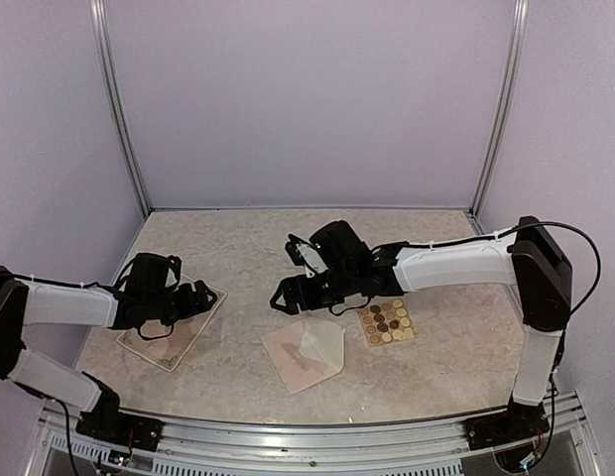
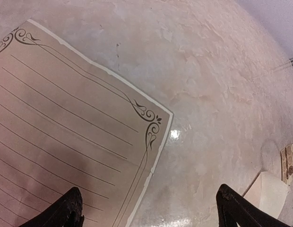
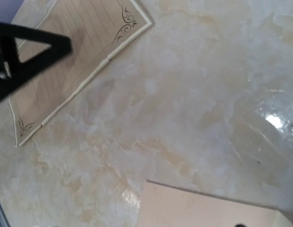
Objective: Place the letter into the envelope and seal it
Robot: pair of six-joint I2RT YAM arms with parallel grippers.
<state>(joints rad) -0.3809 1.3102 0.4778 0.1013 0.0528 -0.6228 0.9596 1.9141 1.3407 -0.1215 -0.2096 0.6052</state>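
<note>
The letter is a tan lined sheet with ornate corners, lying flat at the left. In the left wrist view the letter fills the left half. My left gripper hovers over the letter's right corner; the left gripper is open with nothing between its black fingertips. The cream envelope lies in the middle with its flap up. My right gripper hangs open and empty just behind the envelope. The right wrist view shows the envelope at its bottom edge and the letter at top left; its own fingers are out of sight.
A square card of brown and yellow round stickers lies right of the envelope, under the right arm. The left arm's black fingers cross the right wrist view. Purple walls enclose the marbled table.
</note>
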